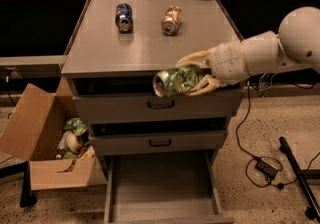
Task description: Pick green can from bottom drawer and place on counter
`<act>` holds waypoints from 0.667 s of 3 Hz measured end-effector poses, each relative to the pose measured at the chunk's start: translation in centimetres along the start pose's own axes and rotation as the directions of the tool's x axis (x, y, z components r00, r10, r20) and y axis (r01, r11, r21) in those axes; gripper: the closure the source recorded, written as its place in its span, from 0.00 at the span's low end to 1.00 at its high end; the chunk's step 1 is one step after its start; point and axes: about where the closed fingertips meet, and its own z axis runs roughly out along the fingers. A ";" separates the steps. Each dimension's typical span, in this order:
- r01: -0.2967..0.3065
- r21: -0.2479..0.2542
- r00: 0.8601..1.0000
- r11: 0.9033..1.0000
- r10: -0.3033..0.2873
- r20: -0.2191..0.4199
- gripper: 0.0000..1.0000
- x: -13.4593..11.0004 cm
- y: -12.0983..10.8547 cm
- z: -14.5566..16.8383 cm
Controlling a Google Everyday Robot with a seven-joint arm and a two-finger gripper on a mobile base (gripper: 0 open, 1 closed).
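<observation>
At counter (100,48) front edge, right side: gripper (189,76) clamped around green can (170,83). Can held sideways in air (silver end facing left), overlapping counter lip. Bottom drawer (160,185) open below. Blue can (123,16), gold-orange can (171,20) lie on counter's rear.

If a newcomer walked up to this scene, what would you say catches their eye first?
The gripper holds the green can sideways in mid-air, by the front edge of the counter. Below it the bottom drawer stands open. A blue can and a gold-orange can lie toward the back of the counter.
</observation>
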 end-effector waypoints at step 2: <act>-0.171 0.133 0.976 0.976 0.186 -0.110 1.00 5.6 -7.8 -5.0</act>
